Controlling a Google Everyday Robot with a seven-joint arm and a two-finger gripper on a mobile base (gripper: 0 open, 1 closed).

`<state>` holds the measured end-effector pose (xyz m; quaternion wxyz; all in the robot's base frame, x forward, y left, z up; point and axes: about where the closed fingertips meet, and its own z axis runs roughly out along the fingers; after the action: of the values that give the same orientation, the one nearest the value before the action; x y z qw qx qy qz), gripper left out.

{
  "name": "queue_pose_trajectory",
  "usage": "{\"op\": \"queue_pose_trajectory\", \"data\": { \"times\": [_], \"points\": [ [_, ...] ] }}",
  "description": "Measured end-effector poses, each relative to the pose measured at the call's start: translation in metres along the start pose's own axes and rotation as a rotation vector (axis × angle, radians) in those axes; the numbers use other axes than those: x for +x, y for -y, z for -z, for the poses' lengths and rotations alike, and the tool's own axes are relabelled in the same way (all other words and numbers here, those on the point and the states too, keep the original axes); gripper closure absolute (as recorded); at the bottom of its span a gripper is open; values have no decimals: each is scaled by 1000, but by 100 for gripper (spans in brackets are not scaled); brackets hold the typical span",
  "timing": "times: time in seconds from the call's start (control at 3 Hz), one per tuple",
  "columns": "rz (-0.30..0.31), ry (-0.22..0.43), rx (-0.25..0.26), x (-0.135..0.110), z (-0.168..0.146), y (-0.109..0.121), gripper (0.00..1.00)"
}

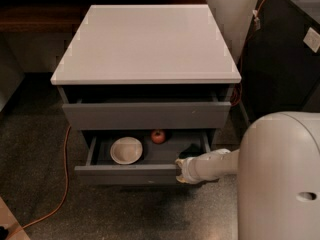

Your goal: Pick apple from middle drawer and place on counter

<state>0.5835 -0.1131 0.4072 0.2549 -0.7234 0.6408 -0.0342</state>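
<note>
The middle drawer stands pulled out below the white counter. The small red apple lies at the back of the drawer, near its middle. My gripper is at the top edge of the drawer's front, towards its right end, in front of and to the right of the apple, apart from it. My white forearm reaches in from the right.
A white bowl lies in the drawer left of the apple; a dark sponge lies at its right, just behind my gripper. The upper drawer is slightly open. An orange cable runs on the floor at left. A dark cabinet stands at right.
</note>
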Motion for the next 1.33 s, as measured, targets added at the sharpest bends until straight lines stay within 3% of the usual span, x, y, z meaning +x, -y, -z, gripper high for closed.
{"op": "queue_pose_trajectory", "data": {
  "times": [0.33,1.33],
  "points": [
    [10,33,-23,5,5,-11,100],
    [10,34,-23,3,7,-10,100]
  ]
}}
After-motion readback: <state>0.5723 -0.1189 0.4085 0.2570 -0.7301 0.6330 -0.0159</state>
